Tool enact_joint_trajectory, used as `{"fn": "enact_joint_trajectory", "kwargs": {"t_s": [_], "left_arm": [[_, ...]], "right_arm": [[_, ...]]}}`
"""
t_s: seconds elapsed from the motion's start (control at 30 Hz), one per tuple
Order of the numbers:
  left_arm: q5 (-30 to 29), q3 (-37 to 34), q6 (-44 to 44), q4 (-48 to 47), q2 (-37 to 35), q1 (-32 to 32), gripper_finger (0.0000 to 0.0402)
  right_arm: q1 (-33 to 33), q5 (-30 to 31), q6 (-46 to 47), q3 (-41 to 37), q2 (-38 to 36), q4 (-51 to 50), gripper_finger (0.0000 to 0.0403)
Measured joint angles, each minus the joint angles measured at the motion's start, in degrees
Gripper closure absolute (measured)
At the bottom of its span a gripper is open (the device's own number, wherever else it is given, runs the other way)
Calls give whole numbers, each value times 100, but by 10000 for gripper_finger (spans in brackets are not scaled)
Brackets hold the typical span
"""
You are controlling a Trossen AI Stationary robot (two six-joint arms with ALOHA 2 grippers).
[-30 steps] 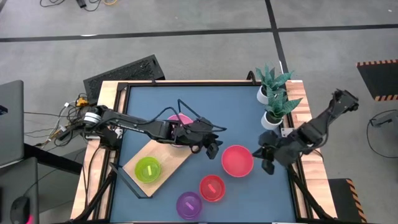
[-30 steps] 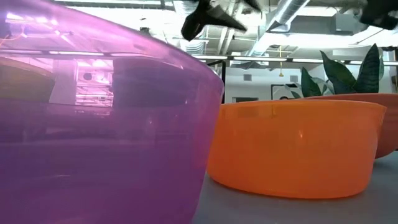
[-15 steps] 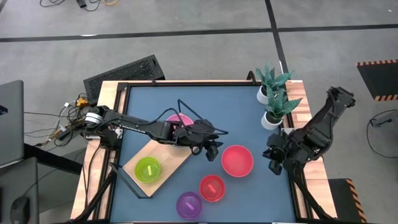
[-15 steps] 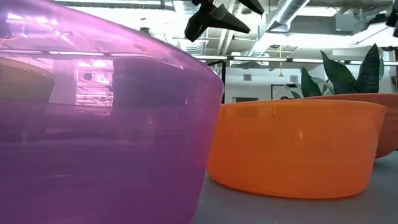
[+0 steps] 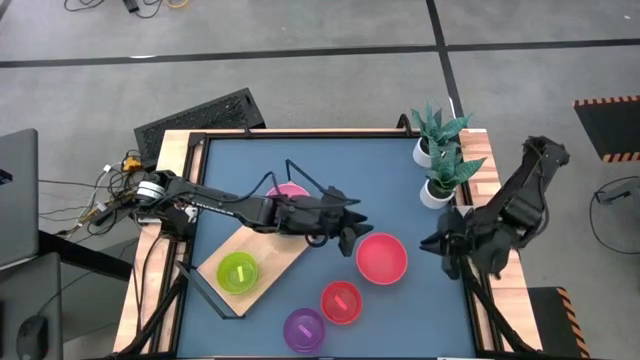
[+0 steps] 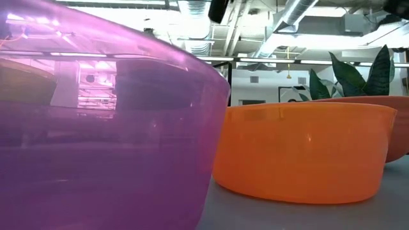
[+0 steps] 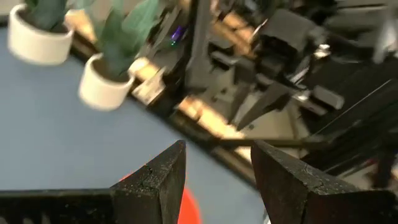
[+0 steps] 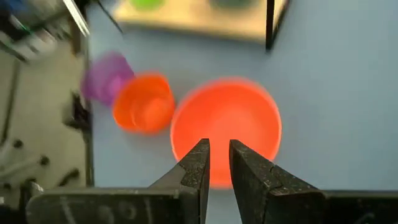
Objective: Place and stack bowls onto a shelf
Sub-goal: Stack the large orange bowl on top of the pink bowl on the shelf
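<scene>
The large red bowl (image 5: 381,257) rests on the blue tabletop at centre right. My left gripper (image 5: 352,238) stands open just left of it and above it, with nothing between its fingers (image 7: 155,180). My right gripper (image 5: 428,244) is open by a narrow gap near the table's right edge, to the right of that bowl (image 8: 227,130). The shelf (image 5: 262,250) lies at the left and carries a lime green bowl (image 5: 238,272). A pink bowl (image 5: 290,190) at the shelf's far end is partly hidden by my left arm. A small red bowl (image 5: 340,302) and a purple bowl (image 5: 304,329) rest near the front edge.
Two white plant pots (image 5: 432,150) (image 5: 436,192) stand at the table's far right, close to my right arm. The low view is filled by the purple bowl (image 6: 96,128) and the small red bowl (image 6: 300,153). Bare tabletop (image 5: 340,165) lies in the far middle.
My right gripper has drawn back from the large red bowl toward the table's right edge. My left gripper has tipped its fingers upward and risen a little, leaving the top of the low view. The bowls have stayed where they were.
</scene>
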Motion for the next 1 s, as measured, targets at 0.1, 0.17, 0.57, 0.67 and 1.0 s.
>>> {"fn": "enact_joint_trajectory", "kwargs": {"t_s": [0.1,0.17,0.57,0.67,1.0], "left_arm": [[-10,2,16,251,-4,12,236],[-19,2,47,237,-4,12,236],[-25,2,370,-563,-4,-239,213],[-102,2,265,-1017,-3,-303,198],[-539,0,-481,-1310,506,-320,186]], "right_arm": [[-116,331,-700,0,-471,385,314],[-176,407,-1195,4,-812,714,314],[-298,421,-2609,7,-2162,1105,314],[-300,507,-2661,7,-2317,1038,314],[-300,538,-2613,7,-2475,748,314]]}}
